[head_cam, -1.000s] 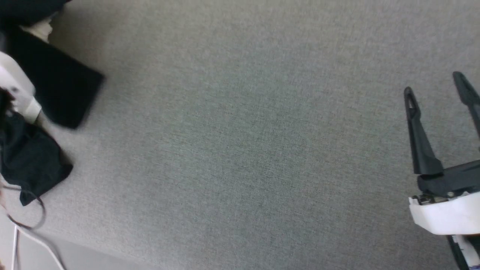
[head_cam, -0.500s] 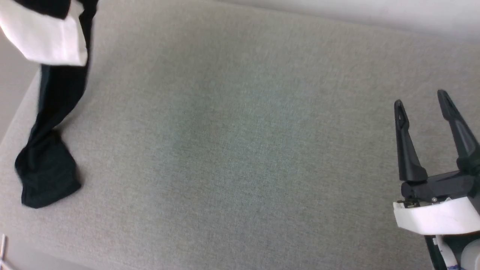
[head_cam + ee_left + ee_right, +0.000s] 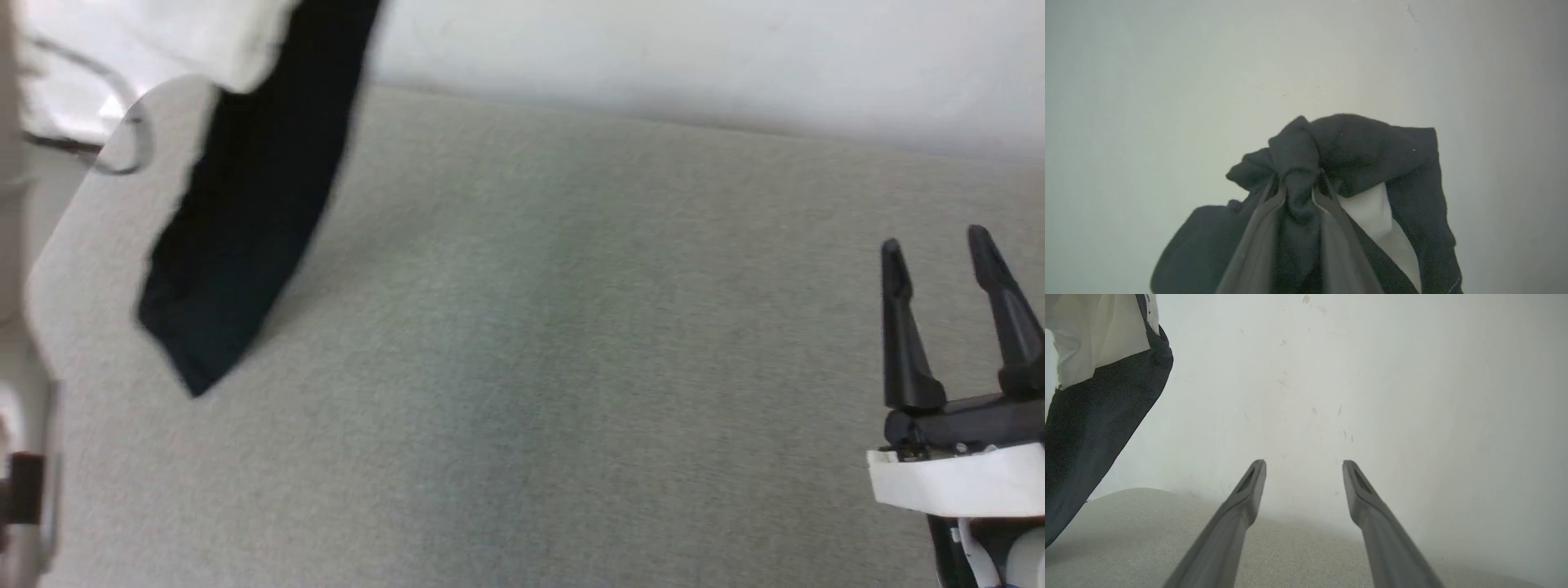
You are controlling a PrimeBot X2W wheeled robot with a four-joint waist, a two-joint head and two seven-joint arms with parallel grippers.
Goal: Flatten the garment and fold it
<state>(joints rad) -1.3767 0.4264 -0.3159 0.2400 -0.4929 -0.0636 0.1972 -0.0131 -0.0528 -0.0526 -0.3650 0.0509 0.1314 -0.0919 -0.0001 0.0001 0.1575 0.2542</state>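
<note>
The garment (image 3: 253,204) hangs in the air at the upper left of the head view, a black sleeve dangling over the grey surface with white cloth above it. In the left wrist view my left gripper (image 3: 1296,185) is shut on a bunch of the garment's (image 3: 1355,151) black cloth, with a patch of white beside the fingers. My right gripper (image 3: 939,249) stands open at the lower right, well apart from the shirt. The right wrist view shows its fingers (image 3: 1249,490) spread with nothing between them, and the garment (image 3: 1098,428) hanging at the far left.
The grey fabric-covered table (image 3: 571,367) stretches across the head view, its far edge meeting a pale wall (image 3: 694,57). A rounded left corner of the table (image 3: 49,286) and a cable (image 3: 122,139) lie at the far left.
The head camera has tilted up, bringing the wall into view. The garment has been lifted: its black sleeve no longer rests bunched on the table and hangs higher. The right gripper stays open.
</note>
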